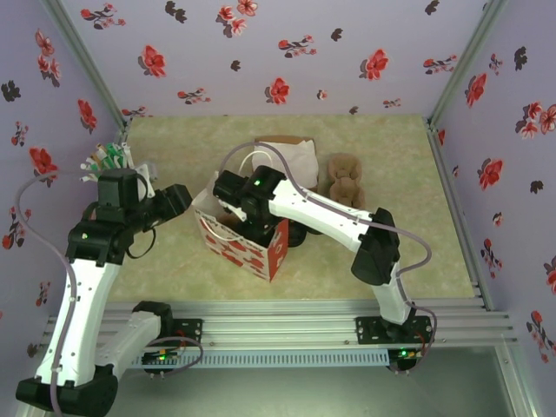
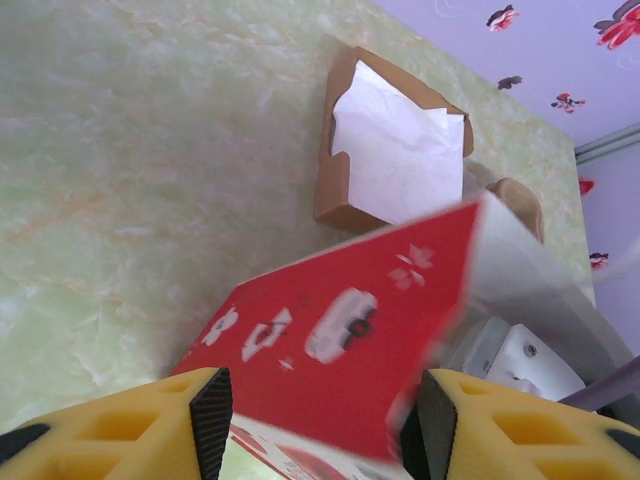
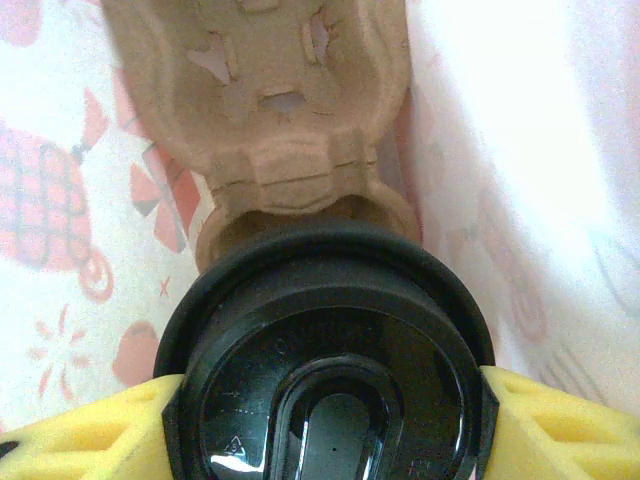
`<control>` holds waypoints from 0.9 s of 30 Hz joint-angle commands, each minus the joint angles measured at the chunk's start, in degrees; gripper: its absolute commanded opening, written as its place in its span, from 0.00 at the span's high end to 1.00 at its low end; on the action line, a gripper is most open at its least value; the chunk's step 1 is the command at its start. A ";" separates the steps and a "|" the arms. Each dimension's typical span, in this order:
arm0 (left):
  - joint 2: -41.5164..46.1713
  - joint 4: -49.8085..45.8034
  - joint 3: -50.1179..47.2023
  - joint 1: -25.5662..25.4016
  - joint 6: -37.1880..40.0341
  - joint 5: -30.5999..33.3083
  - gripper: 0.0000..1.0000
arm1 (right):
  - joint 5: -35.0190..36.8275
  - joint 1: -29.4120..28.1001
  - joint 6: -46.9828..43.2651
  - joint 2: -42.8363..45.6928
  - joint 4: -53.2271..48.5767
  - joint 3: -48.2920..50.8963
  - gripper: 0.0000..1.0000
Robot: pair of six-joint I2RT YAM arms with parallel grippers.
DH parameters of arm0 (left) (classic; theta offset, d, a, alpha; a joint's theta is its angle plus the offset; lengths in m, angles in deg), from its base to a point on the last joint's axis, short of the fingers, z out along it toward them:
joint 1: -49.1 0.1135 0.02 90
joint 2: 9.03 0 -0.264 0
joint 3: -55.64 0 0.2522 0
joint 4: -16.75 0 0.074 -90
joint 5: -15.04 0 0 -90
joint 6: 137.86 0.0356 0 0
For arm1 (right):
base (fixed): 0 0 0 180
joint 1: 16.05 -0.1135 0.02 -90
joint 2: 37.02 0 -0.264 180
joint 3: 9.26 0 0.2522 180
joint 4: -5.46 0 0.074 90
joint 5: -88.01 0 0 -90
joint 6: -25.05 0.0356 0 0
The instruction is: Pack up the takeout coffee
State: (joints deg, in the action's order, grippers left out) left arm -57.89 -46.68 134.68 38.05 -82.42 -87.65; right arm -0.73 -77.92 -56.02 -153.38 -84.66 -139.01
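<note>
We list: right end effector [image 3: 328,425] clamping takeout coffee [image 3: 320,300] by carrier [image 3: 265,130], where a missed socket could tip it; left end effector [image 2: 318,425], hold unclear.

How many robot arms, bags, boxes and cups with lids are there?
Robot arms: 2, left arm and right arm
Red bag: 1
Brown box: 1
Lidded cups: 3
Total: 7
</note>
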 commanded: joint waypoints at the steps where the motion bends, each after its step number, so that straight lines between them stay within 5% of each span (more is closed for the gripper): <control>1: 0.98 1.32 -0.41 -0.73 -0.89 -1.57 0.45 | 0.67 0.08 -1.28 2.47 1.23 0.54 0.40; 27: -2.90 2.82 -1.30 -4.24 0.20 -1.02 0.44 | -0.07 0.00 -0.68 3.62 3.88 4.45 0.40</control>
State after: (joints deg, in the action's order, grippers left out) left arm -60.99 -44.97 133.94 34.20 -83.03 -89.09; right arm -0.71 -77.92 -56.02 -152.20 -80.90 -135.42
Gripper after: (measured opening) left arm 0.560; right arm 0.648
